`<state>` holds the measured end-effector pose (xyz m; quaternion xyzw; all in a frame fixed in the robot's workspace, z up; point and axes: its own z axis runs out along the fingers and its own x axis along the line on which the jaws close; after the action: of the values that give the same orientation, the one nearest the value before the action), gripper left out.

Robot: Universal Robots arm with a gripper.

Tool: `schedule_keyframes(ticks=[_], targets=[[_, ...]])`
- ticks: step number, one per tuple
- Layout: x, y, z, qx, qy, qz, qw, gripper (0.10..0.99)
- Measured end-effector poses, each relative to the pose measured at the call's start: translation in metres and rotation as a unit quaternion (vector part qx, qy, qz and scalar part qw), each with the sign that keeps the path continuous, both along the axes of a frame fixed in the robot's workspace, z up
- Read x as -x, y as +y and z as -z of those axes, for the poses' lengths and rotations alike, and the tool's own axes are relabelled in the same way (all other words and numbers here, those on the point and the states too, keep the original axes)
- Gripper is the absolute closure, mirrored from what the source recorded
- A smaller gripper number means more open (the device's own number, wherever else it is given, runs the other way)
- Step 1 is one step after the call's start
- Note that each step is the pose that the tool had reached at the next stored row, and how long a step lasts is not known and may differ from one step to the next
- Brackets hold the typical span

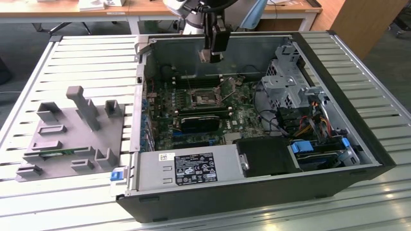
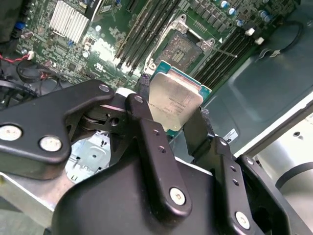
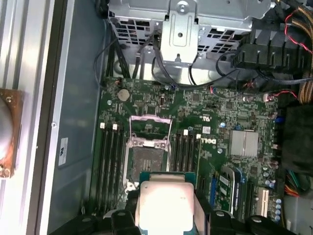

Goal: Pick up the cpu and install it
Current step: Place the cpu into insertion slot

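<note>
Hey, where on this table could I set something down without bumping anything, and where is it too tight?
The table is bare beyond the grey fixture at the exterior view's left, and right of the computer case. Inside the case is crowded: motherboard, cables, and the claw holding the cpu above.

The hand points down, fingers closed on the cpu.

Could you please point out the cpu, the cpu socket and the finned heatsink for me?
cpu (image 2: pixel 176 98): second wrist view, middle of its metal top.
cpu socket (image 2: pixel 182 49): second wrist view, its bare contact area.
finned heatsink (image 2: pixel 68 20): second wrist view, middle of its silver fins.
</note>
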<state>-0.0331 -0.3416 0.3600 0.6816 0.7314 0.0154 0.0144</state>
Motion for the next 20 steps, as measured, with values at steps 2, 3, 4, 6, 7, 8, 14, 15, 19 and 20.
schedule_keyframes(ticks=[2, 3, 4, 6, 7, 8, 14, 15, 19, 20], targets=[[-0.0014, 0.0005, 0.0031, -0.0011, 0.0, 0.002, 1.0, 0.561], [-0.002, 0.0008, 0.0049, -0.0017, 0.0, 0.003, 1.0, 0.561], [-0.0027, 0.001, 0.0067, -0.0021, 0.0, 0.003, 1.0, 0.561], [-0.0029, 0.0014, 0.0104, -0.0024, 0.0, 0.004, 1.0, 0.561], [-0.003, 0.0016, 0.0119, -0.0024, 0.0001, 0.004, 1.0, 0.561], [-0.003, 0.0018, 0.0135, -0.0024, 0.0, 0.004, 1.0, 0.561], [-0.003, 0.0025, 0.0239, -0.0024, 0.0, 0.006, 1.0, 0.561], [-0.003, 0.0025, 0.0257, -0.0025, -0.0001, 0.006, 1.0, 0.561], [-0.003, 0.0025, 0.0328, -0.0025, -0.001, 0.007, 1.0, 0.561], [-0.003, 0.0025, 0.0342, -0.0025, -0.0015, 0.007, 1.0, 0.561]])
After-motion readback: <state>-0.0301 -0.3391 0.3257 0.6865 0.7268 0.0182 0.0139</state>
